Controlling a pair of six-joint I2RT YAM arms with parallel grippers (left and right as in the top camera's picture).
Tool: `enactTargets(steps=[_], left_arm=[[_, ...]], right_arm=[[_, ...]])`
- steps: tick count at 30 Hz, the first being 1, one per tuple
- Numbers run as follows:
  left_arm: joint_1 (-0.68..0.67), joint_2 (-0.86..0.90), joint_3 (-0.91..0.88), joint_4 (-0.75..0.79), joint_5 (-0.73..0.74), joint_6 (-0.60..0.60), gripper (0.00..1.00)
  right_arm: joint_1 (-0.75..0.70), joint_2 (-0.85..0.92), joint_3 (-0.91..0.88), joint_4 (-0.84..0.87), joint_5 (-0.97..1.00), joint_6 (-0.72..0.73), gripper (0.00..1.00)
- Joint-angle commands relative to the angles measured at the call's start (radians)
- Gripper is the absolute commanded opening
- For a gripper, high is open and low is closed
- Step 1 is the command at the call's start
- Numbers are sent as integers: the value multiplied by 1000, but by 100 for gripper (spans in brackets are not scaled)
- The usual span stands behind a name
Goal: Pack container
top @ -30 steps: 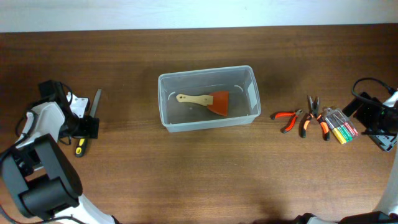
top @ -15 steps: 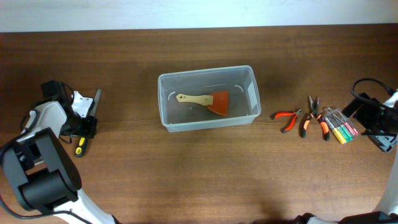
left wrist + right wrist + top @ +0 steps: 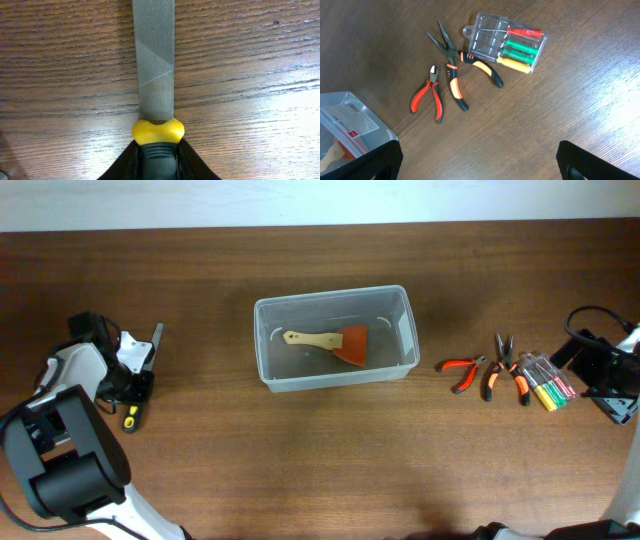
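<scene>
L gripper (image 3: pixel 157 161) clamped on file (image 3: pixel 154 65), well left of container (image 3: pixel 330 293); R gripper (image 3: pixel 480 164) idle, fingers spread wide.
Grip sits on the black handle just behind the yellow collar, prob. to keep the blade free for the carry; container holds a wood-handled scraper (image 3: pixel 335 342). R hangs above pliers (image 3: pixel 454 87), right of container. Vs 1 s ago: L wrist shifted slightly over file and L gripper closed on it, rest same.

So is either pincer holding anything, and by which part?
The left pincer looks closed on the file, at its black handle just behind the yellow collar. The right pincer is open, holding nothing.
</scene>
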Motion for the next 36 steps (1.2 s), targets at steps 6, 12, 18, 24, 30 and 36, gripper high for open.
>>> enactTargets(steps=[6,12,18,24,30,36], left_arm=[[3,20,16,3,9,5,2],[-35,-45,278,-151,28,5,2],[-220,-90,796,-375,88,49,2],[-542,-90,985,-456,98,259,2],[-775,5,900,-469,65,359,2],[-843,88,894,-456,-50,344,2]], right_arm=[[-3,5,18,0,11,8,98],[-3,5,18,0,11,8,99],[-3,5,18,0,8,8,99],[-3,5,18,0,8,8,98],[-3,5,18,0,8,8,99],[-3,5,18,0,8,8,98]])
